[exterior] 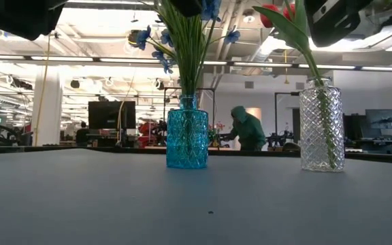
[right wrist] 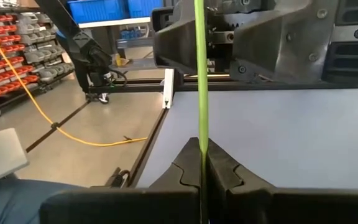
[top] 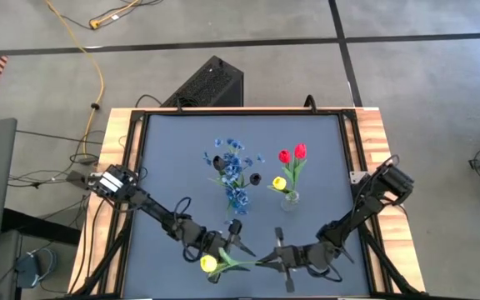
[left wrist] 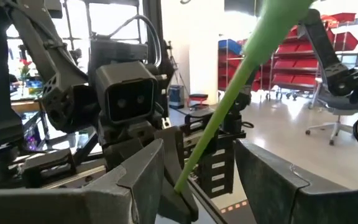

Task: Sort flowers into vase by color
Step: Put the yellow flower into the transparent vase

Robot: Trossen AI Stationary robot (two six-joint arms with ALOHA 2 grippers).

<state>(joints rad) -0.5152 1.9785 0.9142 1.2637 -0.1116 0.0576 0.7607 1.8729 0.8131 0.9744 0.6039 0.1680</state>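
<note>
the yellow tulip (top: 209,264) was held up above the table's near part between both arms; the right gripper (top: 278,260) had its jaws clamped on its stem (right wrist: 199,93), while the left gripper (top: 233,242) stood spread around it.

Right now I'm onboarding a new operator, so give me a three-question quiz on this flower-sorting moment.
1. True or false: the blue vase holds the blue sprays.
2. Which gripper is shut on the stem of the yellow tulip? A) left gripper B) right gripper
3. Fill in: the clear vase holds two red tulips and one ____ tulip.

Key: 1 true; 2 B; 3 yellow.
</note>
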